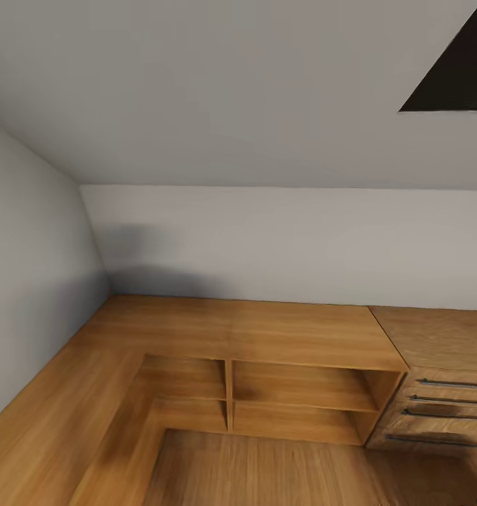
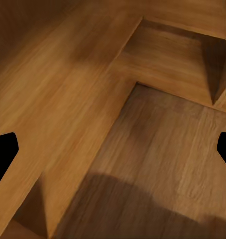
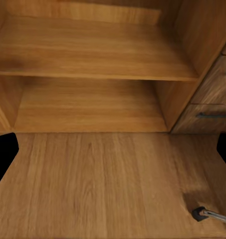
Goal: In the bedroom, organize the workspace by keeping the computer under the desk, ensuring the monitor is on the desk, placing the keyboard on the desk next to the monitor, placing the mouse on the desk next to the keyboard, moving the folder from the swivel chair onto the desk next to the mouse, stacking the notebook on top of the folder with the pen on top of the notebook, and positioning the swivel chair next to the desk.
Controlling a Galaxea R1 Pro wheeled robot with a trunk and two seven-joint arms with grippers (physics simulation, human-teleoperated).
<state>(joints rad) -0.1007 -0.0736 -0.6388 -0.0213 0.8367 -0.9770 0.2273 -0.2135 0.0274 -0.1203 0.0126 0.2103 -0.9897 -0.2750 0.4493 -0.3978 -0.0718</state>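
**Wood on every side, no workspace yet**

Oak-toned timber is what you face: a low L-shaped shelf unit (image 1: pixel 266 337) against grey walls (image 1: pixel 280 239), open cubbies (image 1: pixel 301 400) underneath, and a wooden drawer chest (image 1: pixel 442 393) with metal bar handles at its right end. This is not the glossy black desk, so I judge you are in transit and your arms hang low over the wood floor (image 1: pixel 266 471) simply because nothing is within reach to grasp.

Left gripper (image 2: pixel 113 149): dark fingertips sit at opposite edges of the left wrist view, spread wide, nothing between them, above the inner corner of the shelf unit. Right gripper (image 3: pixel 113 149): same wide-apart stance, empty, pointed at the cubbies and the chest's lower drawers. A small dark caster on a chrome leg (image 3: pixel 205 214) pokes in near the right hand; possibly the swivel chair's base, too little shows to be sure.

Computer, monitor, keyboard, mouse, folder, notebook, pen: their places relative to either hand cannot be told from here. You likely need to turn the base to find the desk.
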